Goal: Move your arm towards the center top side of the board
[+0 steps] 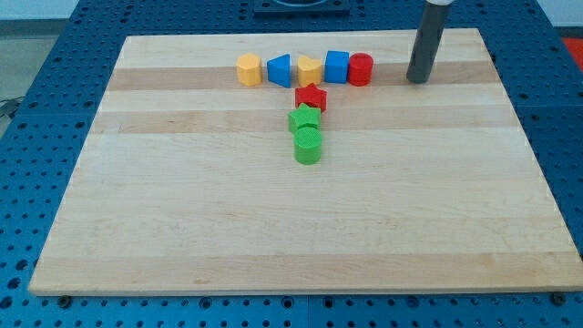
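Observation:
My tip (417, 80) rests on the wooden board (291, 219) near its top edge, right of centre. A row of blocks lies to its left along the top: a yellow hexagon (248, 69), a blue triangle-like block (279, 70), a yellow block with a pointed end (310, 69), a blue cube (337, 66) and a red cylinder (361, 69). The red cylinder is the nearest block, a short gap left of my tip. Below the row stand a red star (311, 97), a green star (305, 118) and a green cylinder (308, 145) in a column.
The board lies on a blue perforated table (36, 109). A dark base shows at the view's top edge (301, 7).

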You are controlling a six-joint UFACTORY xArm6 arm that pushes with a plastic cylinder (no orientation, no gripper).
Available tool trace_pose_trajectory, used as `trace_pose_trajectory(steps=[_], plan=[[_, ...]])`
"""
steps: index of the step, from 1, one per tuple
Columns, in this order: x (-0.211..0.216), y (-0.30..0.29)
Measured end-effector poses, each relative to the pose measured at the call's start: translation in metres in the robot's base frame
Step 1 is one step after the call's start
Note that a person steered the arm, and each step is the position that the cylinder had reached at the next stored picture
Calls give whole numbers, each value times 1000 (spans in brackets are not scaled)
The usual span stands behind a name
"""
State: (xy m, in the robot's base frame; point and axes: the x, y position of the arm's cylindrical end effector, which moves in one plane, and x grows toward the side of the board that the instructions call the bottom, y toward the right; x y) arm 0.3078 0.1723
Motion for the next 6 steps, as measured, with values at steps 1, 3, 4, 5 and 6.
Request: trace_pose_trajectory(steps=[1, 3, 4, 5, 6], plan=[[-1, 0], [-61, -33], [-92, -71], [-113, -104], [-115, -105]])
